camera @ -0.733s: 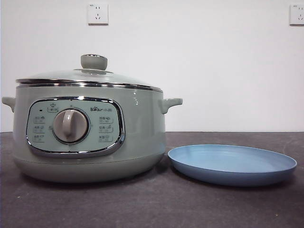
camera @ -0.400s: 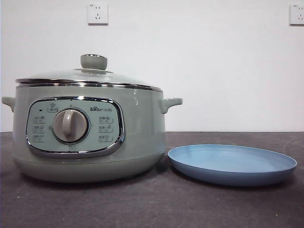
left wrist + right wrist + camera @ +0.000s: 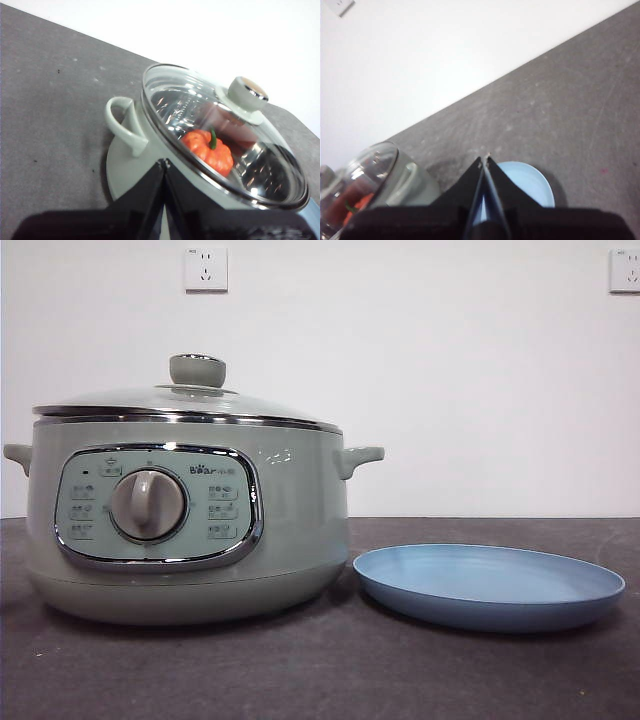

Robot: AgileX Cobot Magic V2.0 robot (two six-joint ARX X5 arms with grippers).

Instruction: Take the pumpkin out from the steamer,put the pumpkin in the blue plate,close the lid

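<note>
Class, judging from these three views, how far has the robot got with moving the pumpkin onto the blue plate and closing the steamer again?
Nothing is done yet. The lid sits on the steamer, with the pumpkin inside under the glass. The blue plate holds nothing. Both claws, left and right, are shut and hold nothing. Left: lift lid, move pumpkin, close lid.

The right gripper (image 3: 484, 161) hangs above the grey tabletop (image 3: 560, 100), its two black jaws pressed together to a point. Beneath the jaws lies the blue plate (image 3: 530, 187), partly hidden by them. Beside the plate stands the steamer (image 3: 417, 187), one side handle toward the plate. The glass lid (image 3: 367, 172) sits on it, and the orange pumpkin (image 3: 350, 207) shows through the glass. A white wall (image 3: 420, 60) rises behind the tabletop's far edge.
</note>
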